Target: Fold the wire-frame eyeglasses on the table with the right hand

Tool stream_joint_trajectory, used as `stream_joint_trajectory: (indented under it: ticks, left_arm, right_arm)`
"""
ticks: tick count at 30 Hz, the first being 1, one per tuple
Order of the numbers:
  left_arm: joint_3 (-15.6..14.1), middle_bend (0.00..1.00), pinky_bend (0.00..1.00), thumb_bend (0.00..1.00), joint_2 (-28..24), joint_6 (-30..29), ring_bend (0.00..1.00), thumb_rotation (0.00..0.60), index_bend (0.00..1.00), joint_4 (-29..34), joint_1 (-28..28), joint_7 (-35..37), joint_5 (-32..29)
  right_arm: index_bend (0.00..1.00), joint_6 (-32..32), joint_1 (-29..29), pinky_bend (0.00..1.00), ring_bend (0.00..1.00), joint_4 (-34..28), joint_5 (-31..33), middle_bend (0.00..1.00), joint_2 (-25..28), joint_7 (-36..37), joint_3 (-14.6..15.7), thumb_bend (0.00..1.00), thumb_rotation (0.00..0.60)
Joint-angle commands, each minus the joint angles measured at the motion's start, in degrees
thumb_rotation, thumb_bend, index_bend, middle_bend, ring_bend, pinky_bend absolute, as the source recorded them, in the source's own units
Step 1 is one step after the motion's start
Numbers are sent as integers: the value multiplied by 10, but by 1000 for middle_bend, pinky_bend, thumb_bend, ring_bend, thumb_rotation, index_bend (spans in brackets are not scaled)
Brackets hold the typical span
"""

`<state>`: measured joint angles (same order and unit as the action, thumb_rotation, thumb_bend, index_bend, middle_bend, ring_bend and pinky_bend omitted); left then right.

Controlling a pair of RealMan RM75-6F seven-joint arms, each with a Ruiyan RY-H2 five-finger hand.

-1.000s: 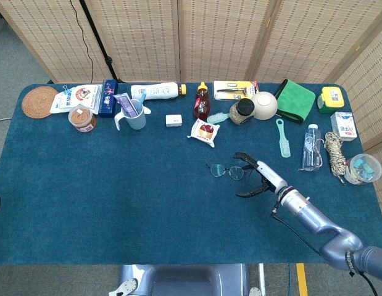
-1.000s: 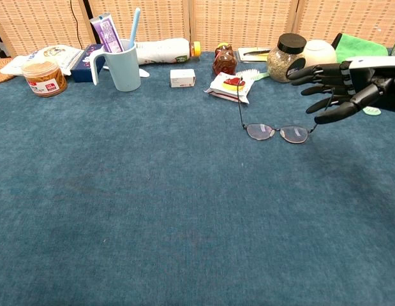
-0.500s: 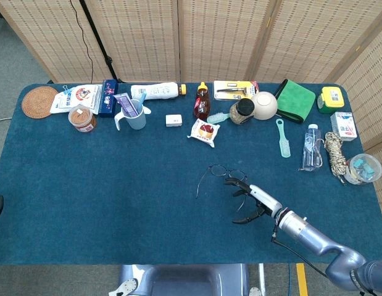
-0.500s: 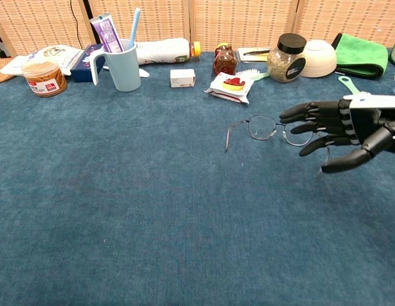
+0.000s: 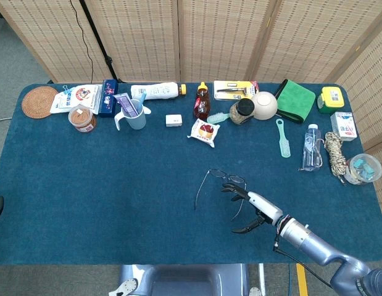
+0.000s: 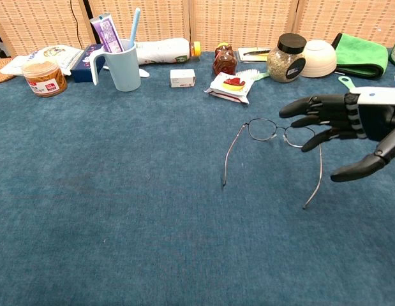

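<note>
Eyeglasses [image 6: 274, 134] are lying on the blue table [image 6: 120, 210], both temples unfolded and pointing toward the robot. Right hand [image 6: 350, 127] is hovering just right of the frame, fingers [image 6: 302, 107] spread apart and reaching over the right lens, holding nothing. Left hand is just in view at the left edge of the head view.

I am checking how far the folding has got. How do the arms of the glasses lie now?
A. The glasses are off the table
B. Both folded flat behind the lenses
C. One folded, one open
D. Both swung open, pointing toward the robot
D: in the chest view both thin arms of the glasses stretch away from the lenses toward the camera, with the right hand at the right lens.
</note>
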<state>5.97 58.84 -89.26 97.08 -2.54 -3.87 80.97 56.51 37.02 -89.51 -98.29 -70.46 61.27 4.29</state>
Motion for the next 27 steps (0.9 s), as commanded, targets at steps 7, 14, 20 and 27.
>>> stream_joint_trajectory:
  ticks: [7,14,20,27]
  left_arm:
    - [0,0,0,417,-2,-3,0,600,0,-1,2,4,1]
    - [1,0,0,416,-4,-3,0,600,0,2,1,1,4]
    - [2,0,0,417,-7,-5,0,600,0,4,1,-1,3]
    - [1,0,0,416,-9,-6,0,600,0,4,4,-2,-2]
  right_arm:
    - [124,-61,24,82,11,-2,76,32,53,-220,-35,25,600]
    - [139,-113,44,64,0,31,129,18,55,-350,-50,25,600]
    - [159,-164,67,2,0,35,152,0,58,-387,-55,24,600]
    - [192,-220,103,0,0,38,157,0,58,-406,-61,24,600]
